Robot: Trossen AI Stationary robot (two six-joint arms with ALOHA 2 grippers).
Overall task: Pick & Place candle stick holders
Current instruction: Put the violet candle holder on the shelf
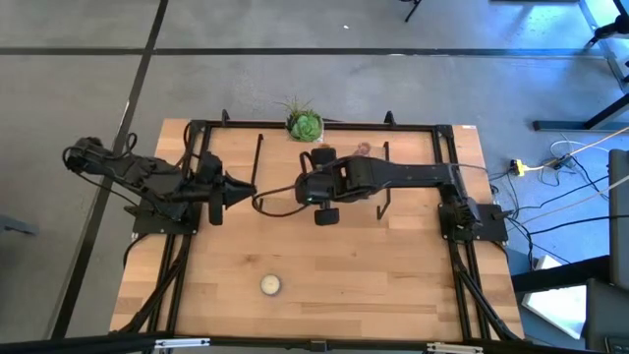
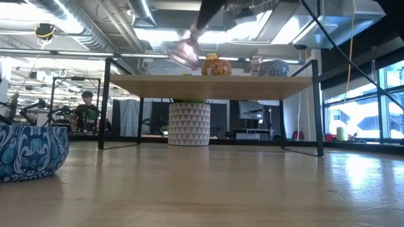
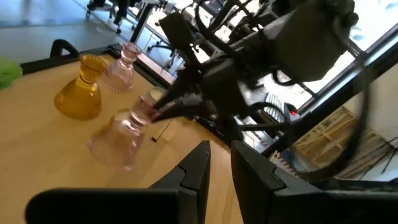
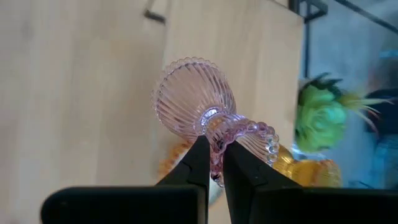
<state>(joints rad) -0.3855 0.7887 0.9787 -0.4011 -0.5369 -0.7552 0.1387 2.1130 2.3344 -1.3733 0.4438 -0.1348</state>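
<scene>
Carry step, by my reading. Right gripper [image 4: 212,163] jaws pinch the beaded neck of a pink glass holder [image 4: 198,99], tilted above the shelf. Amber holder [image 4: 308,169] sits just beyond the jaws. Next: upright it, lower it beside the amber one. Left gripper [image 3: 219,163] waits, jaws nearly together, empty.

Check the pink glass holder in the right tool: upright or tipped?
Tipped. The pink glass holder hangs tilted, pinched at its neck by the right tool, clear of the wood.
</scene>
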